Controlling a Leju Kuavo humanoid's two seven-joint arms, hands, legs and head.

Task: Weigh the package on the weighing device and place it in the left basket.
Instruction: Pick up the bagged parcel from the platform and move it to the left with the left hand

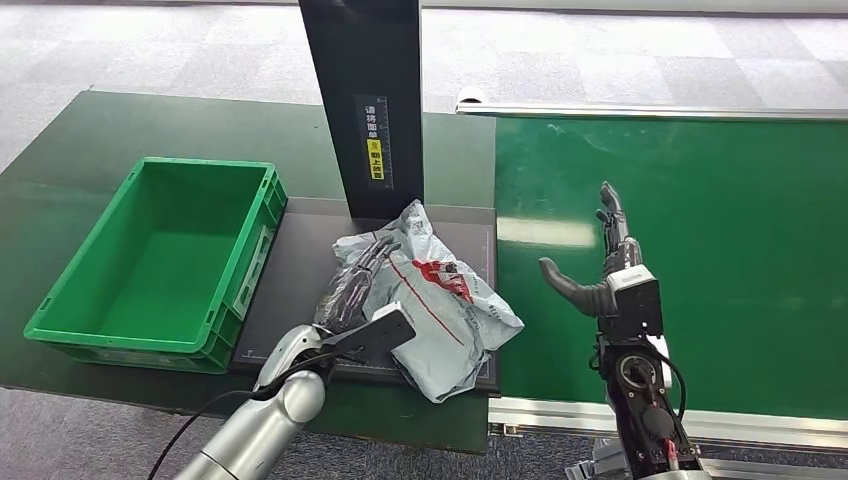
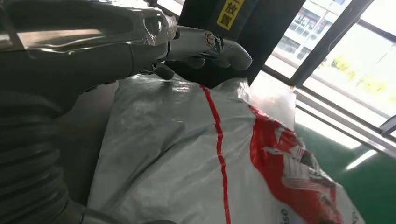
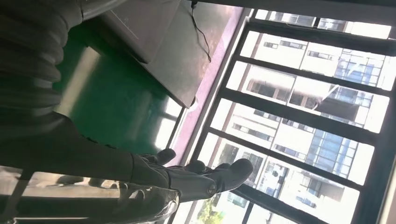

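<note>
My left hand rests fingers-spread on the package at frame centre, not clearly gripping. Basket sits left; my right hand hangs open, further off.

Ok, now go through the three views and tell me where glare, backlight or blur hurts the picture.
Head view: evenly lit, with a pale glare patch on the green belt; the package reads clearly. Left wrist view: bright windows wash out one side, and the left hand up close is soft and shiny. Right wrist view: strong backlight from the windows leaves the right hand dark, almost a silhouette.
</note>
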